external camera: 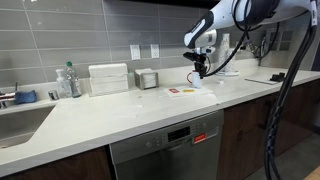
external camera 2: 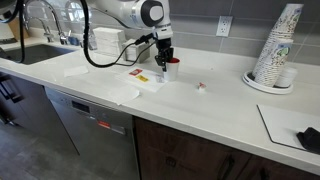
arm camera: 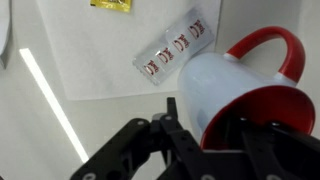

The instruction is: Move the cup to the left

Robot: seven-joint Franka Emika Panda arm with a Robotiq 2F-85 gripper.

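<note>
End effector (arm camera: pixel 208 128) closing on cup (arm camera: pixel 250 85) rim, one finger inside; handle (arm camera: pixel 268 32) at 1 o'clock in wrist view. Cup above sheet (arm camera: pixel 100 60) on tabletop (external camera 2: pixel 225 100); lifted or touching unclear. Hold upright, travel left low, lower flat before release.

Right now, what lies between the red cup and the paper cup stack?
In an exterior view, one small item lies between cup and stack; otherwise bare counter.
</note>
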